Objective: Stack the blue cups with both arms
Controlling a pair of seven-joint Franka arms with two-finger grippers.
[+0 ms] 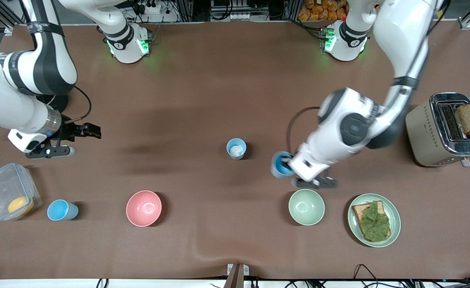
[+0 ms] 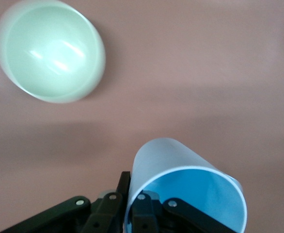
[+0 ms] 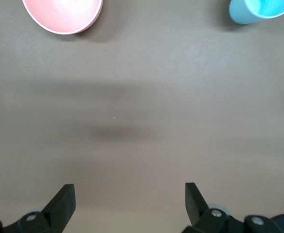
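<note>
No cup sits inside another yet, so the stacking is all still to do, though one pick-up looks made. Starting at the right arm's end of the table: the right gripper (image 1: 83, 131) hangs over bare tabletop, jaws spread wide with nothing between them. Nearer the front camera stands a clear lidded box (image 1: 7, 191) with something orange inside, and beside it a blue cup (image 1: 61, 210) stands alone, untouched. Next along is the pink bowl (image 1: 143, 208).

Mid-table stands the paler cup (image 1: 236, 148), upright, whitish inside, apparently the base for the stack. Toward the left arm's end, the left gripper (image 2: 144, 213) is clamped on the rim of a third blue cup (image 2: 190, 189), one finger inside and one outside, just beside the green bowl (image 1: 306, 207). That cup is clear of the table. Carrying it onto the paler cup seems the next step, then the lone cup.

Further on lie a green plate (image 1: 394, 228) with toast and greens, and a toaster (image 1: 443, 130) holding bread. The brown table cover (image 1: 203, 100) is smooth apart from a ripple at its near edge.
</note>
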